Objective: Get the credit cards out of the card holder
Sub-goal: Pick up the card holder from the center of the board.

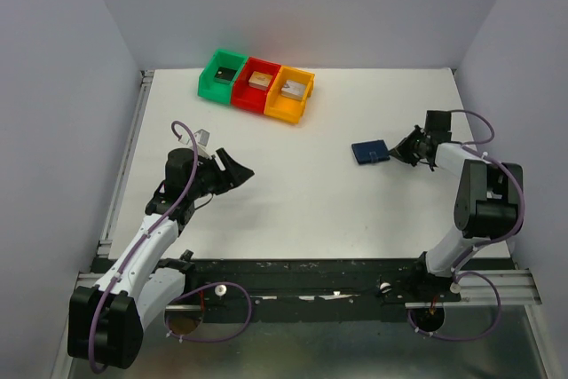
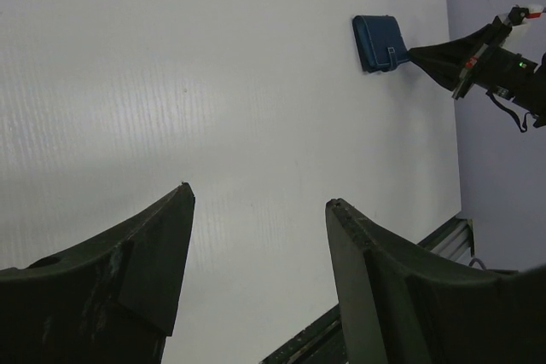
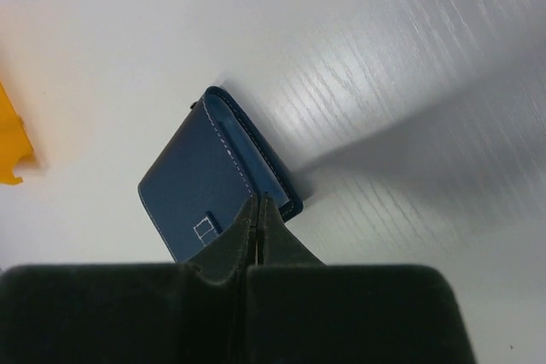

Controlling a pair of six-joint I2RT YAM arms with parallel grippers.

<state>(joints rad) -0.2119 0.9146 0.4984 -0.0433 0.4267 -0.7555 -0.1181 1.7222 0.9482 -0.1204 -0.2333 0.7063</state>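
Observation:
The card holder (image 1: 368, 151) is a dark navy-blue wallet lying closed on the white table at the right; it also shows in the left wrist view (image 2: 380, 43) and the right wrist view (image 3: 205, 185). Its small strap tab with white stitching faces my right gripper (image 1: 391, 153). That gripper (image 3: 258, 198) is shut, its tips pressed together over the holder's near edge; whether anything thin is pinched does not show. The credit cards are hidden. My left gripper (image 1: 244, 172) hovers open at the table's left, far from the holder, with nothing between its fingers (image 2: 171, 236).
Green (image 1: 222, 75), red (image 1: 257, 86) and orange (image 1: 291, 93) plastic bins stand in a row at the back, each with a small block inside. The orange bin's corner (image 3: 10, 151) shows in the right wrist view. Grey walls enclose the table.

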